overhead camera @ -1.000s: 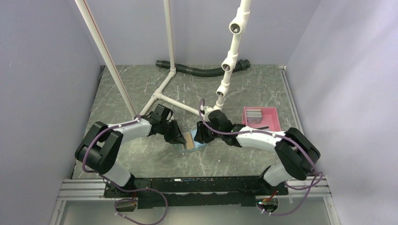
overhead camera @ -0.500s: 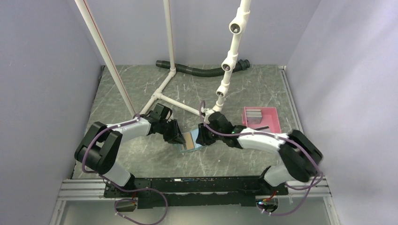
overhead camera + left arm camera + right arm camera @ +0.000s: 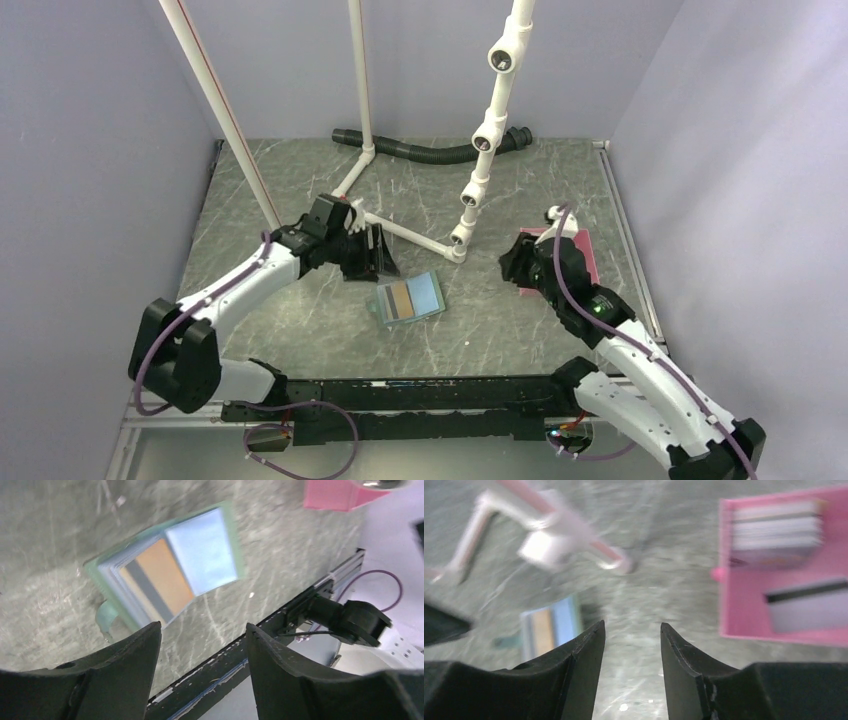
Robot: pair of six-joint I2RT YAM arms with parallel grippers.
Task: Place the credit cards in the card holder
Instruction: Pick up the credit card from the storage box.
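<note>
The card holder lies open on the table, pale blue inside with a green rim, and a tan card with a dark stripe sits in its left half. My left gripper hovers just behind and left of it, open and empty; the holder shows beyond the left gripper in its wrist view. My right gripper is open and empty above bare table, between the holder and the pink tray. More credit cards lie in that tray: a grey stack and one card with a black stripe.
The pink tray stands at the right, mostly hidden behind my right arm in the top view. A white pipe frame crosses the table behind the holder. A black hose lies along the back wall.
Both grippers have opened and pulled away from the card holder. The left rose almost straight up, the right swung right towards the pink tray. The holder now lies free on the table.
</note>
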